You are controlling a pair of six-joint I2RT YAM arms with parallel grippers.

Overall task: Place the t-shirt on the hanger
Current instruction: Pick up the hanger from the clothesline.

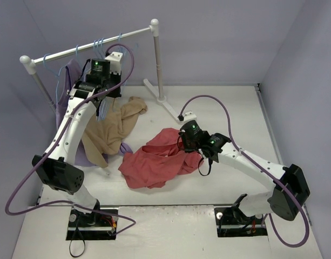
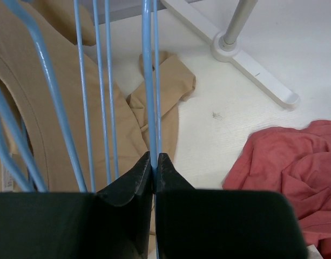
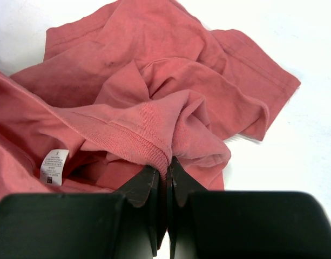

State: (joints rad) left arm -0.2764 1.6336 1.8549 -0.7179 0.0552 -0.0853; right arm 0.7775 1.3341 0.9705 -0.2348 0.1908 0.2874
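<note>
The coral-red t-shirt [image 1: 154,162] lies crumpled on the white table in the middle of the top view. My right gripper [image 1: 184,142] is at its right edge. In the right wrist view it [image 3: 166,165] is shut on the ribbed collar of the t-shirt [image 3: 154,81]. My left gripper [image 1: 107,89] is up by the rack at the back left. In the left wrist view it [image 2: 155,157] is shut on a thin light-blue wire of the hanger [image 2: 148,81], with several more blue wires just to its left. The t-shirt also shows at the right of that view [image 2: 295,167].
A clothes rack [image 1: 89,48] stands at the back left with blue hangers [image 1: 99,44] on its rail and a white foot [image 1: 166,103] on the table. A tan garment [image 1: 114,129] lies below the rack. A lilac top [image 1: 68,91] hangs at the left. A white label [image 3: 54,164] sits inside the shirt.
</note>
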